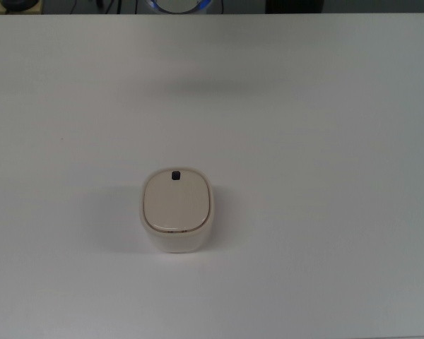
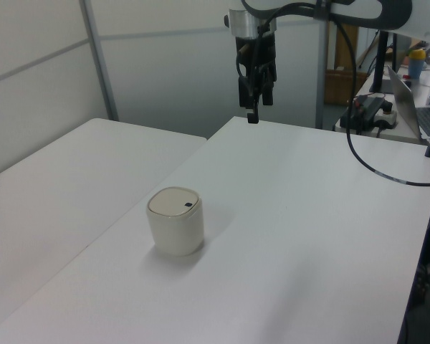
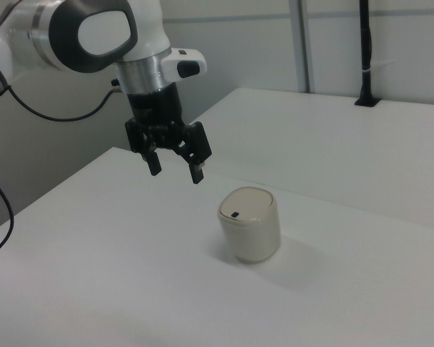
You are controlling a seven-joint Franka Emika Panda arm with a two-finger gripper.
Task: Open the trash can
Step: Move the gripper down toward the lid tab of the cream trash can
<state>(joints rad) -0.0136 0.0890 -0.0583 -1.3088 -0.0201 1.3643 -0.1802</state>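
The trash can is a small cream bin standing upright on the white table, its lid down flat. A small black button sits at the lid's far edge in the top view. The can also shows in the left view and in the right view. My gripper hangs open in the air, well above the table and to the right view's left of the can, holding nothing. In the left view the gripper is high behind the can. The top view does not show the gripper.
A second white table adjoins on the left view's left, with a seam between the two. A black cable loops over the table's far right edge in the left view. A laptop and clutter stand on a desk beyond.
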